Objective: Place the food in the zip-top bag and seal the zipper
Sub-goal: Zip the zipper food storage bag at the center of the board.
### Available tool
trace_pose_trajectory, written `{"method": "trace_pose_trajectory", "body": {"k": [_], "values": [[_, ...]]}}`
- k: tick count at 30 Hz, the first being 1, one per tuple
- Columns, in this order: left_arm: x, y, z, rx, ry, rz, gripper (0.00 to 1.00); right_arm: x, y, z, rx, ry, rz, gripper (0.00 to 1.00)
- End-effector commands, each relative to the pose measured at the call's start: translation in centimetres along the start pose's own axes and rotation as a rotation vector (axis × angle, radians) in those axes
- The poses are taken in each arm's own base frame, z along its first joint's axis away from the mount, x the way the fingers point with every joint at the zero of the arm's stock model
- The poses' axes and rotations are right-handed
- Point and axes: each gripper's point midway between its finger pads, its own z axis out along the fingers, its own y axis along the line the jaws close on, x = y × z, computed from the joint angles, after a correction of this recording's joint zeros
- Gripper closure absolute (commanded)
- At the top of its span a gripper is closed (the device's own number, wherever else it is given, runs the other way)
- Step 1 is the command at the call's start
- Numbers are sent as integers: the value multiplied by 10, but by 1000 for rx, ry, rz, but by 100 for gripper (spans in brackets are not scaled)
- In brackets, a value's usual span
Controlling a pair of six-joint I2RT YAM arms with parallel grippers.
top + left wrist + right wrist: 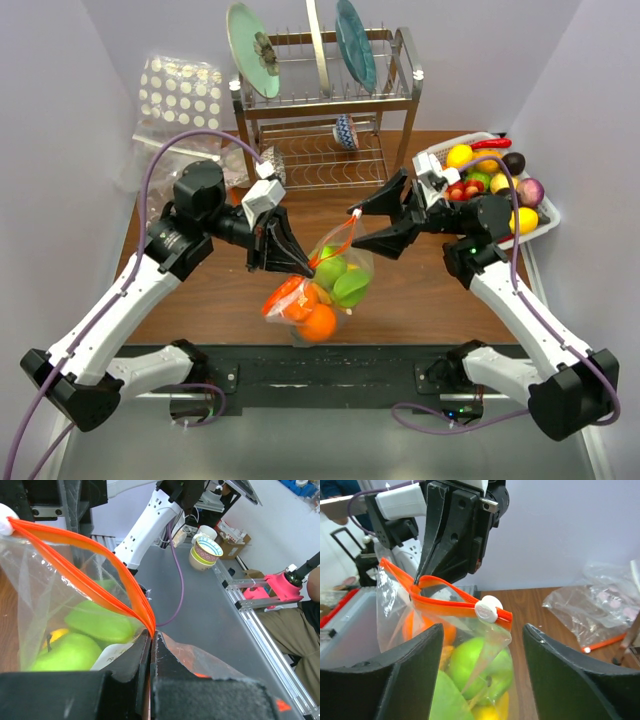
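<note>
Here, zipper (447, 606) pinched in left claw (310, 266), slider (488, 609) near right claw (355, 229)

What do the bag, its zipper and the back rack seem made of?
Zip-top bag: thin clear plastic film, glossy and creased. Zipper: orange-red flexible plastic, likely, since it bends in a loop. Rack: metal by its silvery sheen, probably steel wire.

no readable text, labels or numbers
</note>
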Motion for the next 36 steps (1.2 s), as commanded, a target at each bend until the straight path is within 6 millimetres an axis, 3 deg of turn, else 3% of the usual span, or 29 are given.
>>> {"method": "trace_pose_trajectory", "body": {"k": [1, 2, 3, 7, 12, 16, 19, 22, 23, 29, 30, 33, 34, 36], "values": [[-7, -10, 1, 48, -7, 41, 100, -9, 3, 7, -26, 9, -25, 46], [-8, -11, 1, 46, -8, 44, 100, -9, 3, 7, -28, 9, -25, 51], [-7, -10, 1, 47, -7, 42, 100, -9, 4, 7, -27, 7, -24, 65], [-6, -9, 1, 41, -8, 48, 100, -9, 6, 6, -22, 6, -28, 99], [5, 6, 1, -27, 8, 20, 100, -6, -2, 2, 73, 8, -7, 100], [24, 60, -4, -278, 45, -35, 100, 3, -35, -12, 313, 27, -5, 100], [48, 106, -14, -476, 101, -125, 100, 21, -57, -27, 470, 45, 51, 100], [70, 142, -25, -627, 154, -195, 100, 48, -72, -36, 553, 70, 143, 100], [79, 152, -27, -654, 171, -219, 100, 67, -78, -39, 572, 91, 190, 100], [99, 187, -37, -781, 210, -266, 99, 153, -101, -65, 720, 169, 368, 100], [99, 189, -38, -791, 214, -267, 97, 154, -102, -69, 739, 159, 367, 100], [95, 196, -41, -822, 213, -256, 78, 162, -102, -77, 777, 159, 356, 100], [90, 196, -41, -827, 205, -243, 69, 162, -102, -79, 787, 164, 353, 100], [75, 195, -41, -830, 179, -205, 62, 163, -101, -82, 805, 184, 353, 100]]}}
